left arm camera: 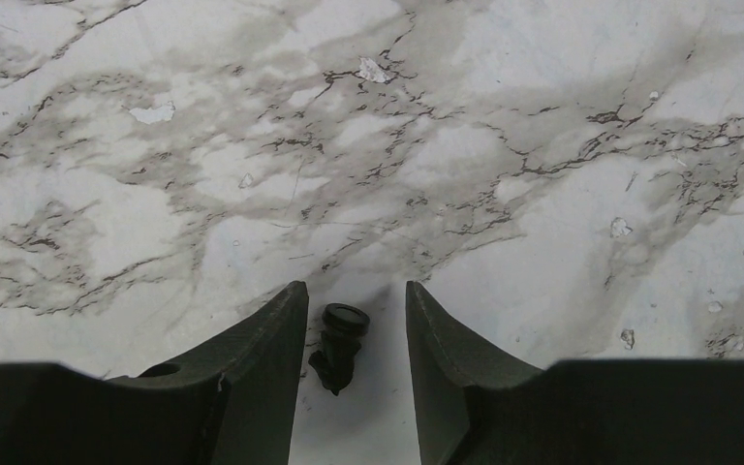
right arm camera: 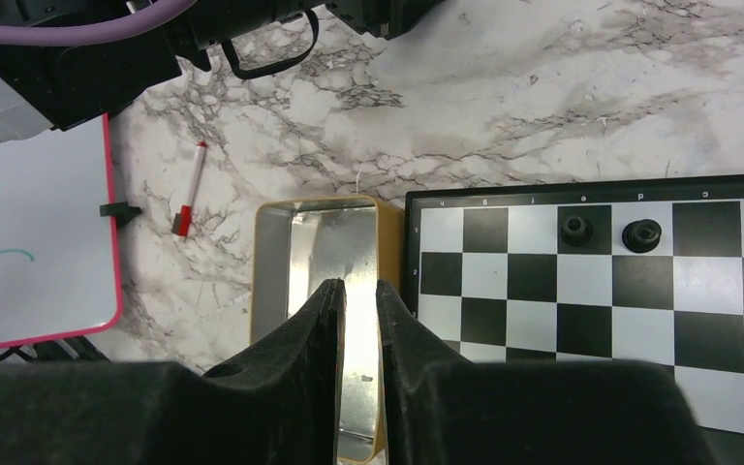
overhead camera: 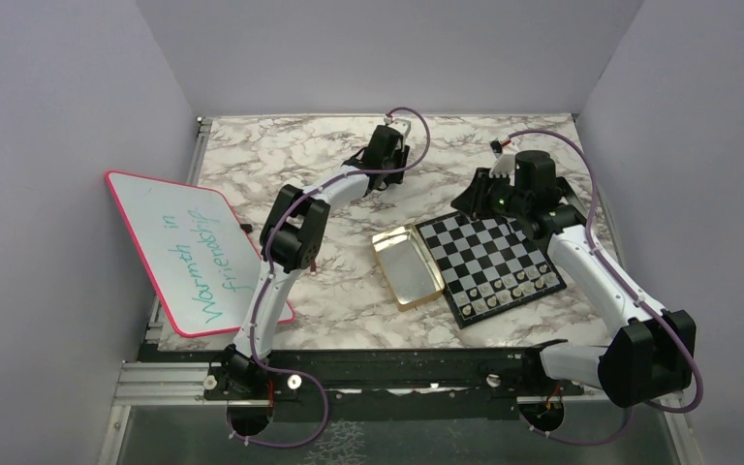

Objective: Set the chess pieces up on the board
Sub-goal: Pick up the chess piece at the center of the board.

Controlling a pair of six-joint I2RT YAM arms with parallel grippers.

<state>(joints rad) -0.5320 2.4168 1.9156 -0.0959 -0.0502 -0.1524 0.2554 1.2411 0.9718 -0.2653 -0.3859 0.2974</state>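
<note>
A small black chess piece lies on its side on the marble. It is between the fingers of my left gripper, which is open around it without touching it. My left gripper is at the far middle of the table. The board lies right of centre, with pale pieces along its near rows. In the right wrist view two black pieces stand in the board's edge row. My right gripper hangs high over the board, jaws a narrow gap apart, with nothing between them. It is over the board's far left corner.
An open gold tin lies against the board's left side, also seen in the right wrist view. A pink-rimmed whiteboard with green writing lies at the left. A small red marker lies on the marble between the whiteboard and the tin.
</note>
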